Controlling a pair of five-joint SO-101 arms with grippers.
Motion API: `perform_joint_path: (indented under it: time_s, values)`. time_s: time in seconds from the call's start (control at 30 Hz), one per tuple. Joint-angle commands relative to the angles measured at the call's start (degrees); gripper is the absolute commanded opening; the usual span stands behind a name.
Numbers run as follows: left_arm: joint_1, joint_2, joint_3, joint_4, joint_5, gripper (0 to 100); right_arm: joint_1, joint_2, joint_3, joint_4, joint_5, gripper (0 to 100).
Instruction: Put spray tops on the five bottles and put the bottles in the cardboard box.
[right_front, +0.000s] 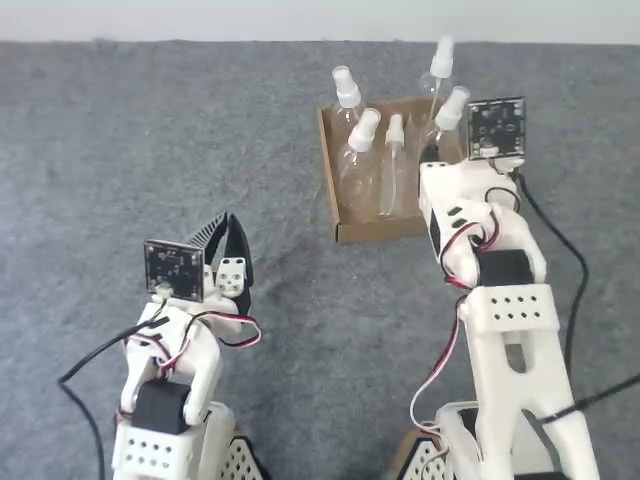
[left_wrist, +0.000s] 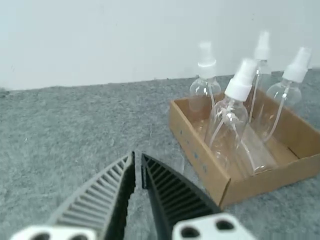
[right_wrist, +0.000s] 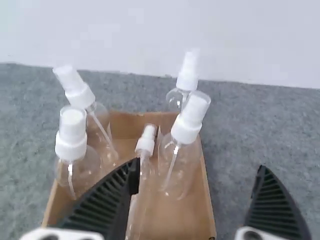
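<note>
Bottles, five clear plastic ones with white spray tops, look parked in the shallow brown cardboard box, upper middle of frame. Right gripper hangs wide open, empty, just beside them; left gripper pinched shut, empty. Careless pullback could clip a top and tip one.

Desk covered in a grey, speckled, felt-like mat. Plain white wall runs along the far edge, meeting the grey surface.
</note>
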Motion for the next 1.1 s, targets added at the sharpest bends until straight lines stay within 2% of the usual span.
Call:
perform_joint_path:
  time_s: [0.0,0.17,0.33,0.7,1.07]
  values:
    - [-0.35,-0.35,-0.57,-1.49,0.18,1,0.31,-2.77,-5.98,5.41,1.93,30.3]
    - [-0.35,-0.35,-0.57,-1.58,0.18,1,-2.24,0.40,-13.45,13.76,1.85,30.3]
    - [-0.35,-0.53,-0.57,-1.41,0.18,1,-7.43,12.79,-21.10,19.03,1.76,30.3]
    - [-0.26,-0.62,-0.48,-1.32,0.18,1,-8.22,36.44,-33.58,19.38,1.67,30.3]
    - [-0.26,-0.70,-0.48,-1.32,0.18,1,-9.27,42.33,-36.40,18.95,1.67,30.3]
